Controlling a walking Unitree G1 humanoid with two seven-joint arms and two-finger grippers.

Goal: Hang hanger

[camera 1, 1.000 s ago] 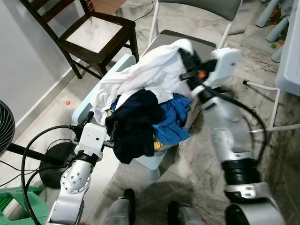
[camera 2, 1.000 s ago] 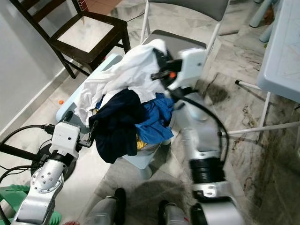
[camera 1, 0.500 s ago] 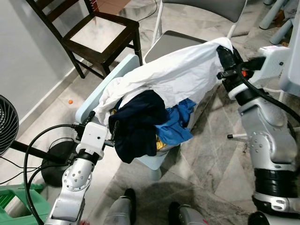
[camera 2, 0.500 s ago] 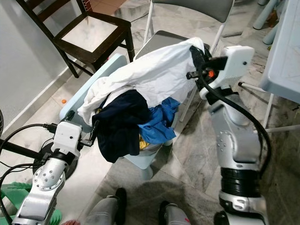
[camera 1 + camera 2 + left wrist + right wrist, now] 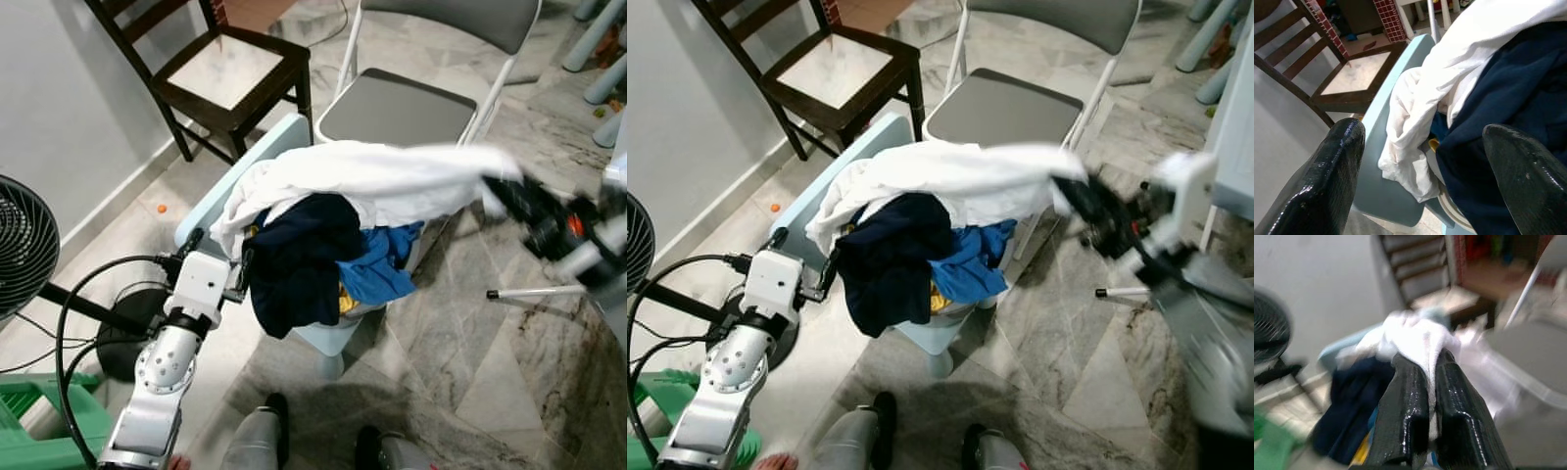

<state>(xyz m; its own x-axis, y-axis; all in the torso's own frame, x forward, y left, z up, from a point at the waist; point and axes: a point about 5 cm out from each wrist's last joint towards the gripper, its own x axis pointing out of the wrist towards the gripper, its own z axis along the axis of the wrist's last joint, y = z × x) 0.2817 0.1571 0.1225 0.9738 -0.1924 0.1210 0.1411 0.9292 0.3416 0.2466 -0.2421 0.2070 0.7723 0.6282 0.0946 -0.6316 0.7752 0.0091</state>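
Pale laundry basket: centre of the head views, standing on the seat of a pale blue plastic chair and heaped above its rim with clothes.

White crumpled cotton garment: top layer of the heap. One end is bunched over the basket's 9 o'clock rim; the other is stretched out taut toward 3 o'clock, clear of the pile.

Right gripper: at 3 o'clock of the basket, blurred in the head views. In the right wrist view its two black fingers are clenched on a fold of the white garment, with cloth squeezed between them.

Dark navy fabric garment: draped over the basket's front rim at 6 o'clock and hanging down its outside.

Bright blue cloth item: beside the navy piece toward 3 o'clock, with a scrap of yellow fabric under its lower edge.

Left gripper: at 8 o'clock of the basket, just beside the hanging navy garment. Its fingers are spread wide and grasp nothing.

Hanger: cannot be made out in any view.

Dark wooden chair: at 11 o'clock. Grey padded folding chair with white metal frame: at 1 o'clock, just behind the basket. Black standing fan: at 9 o'clock. Green plastic crate: at 7 o'clock.
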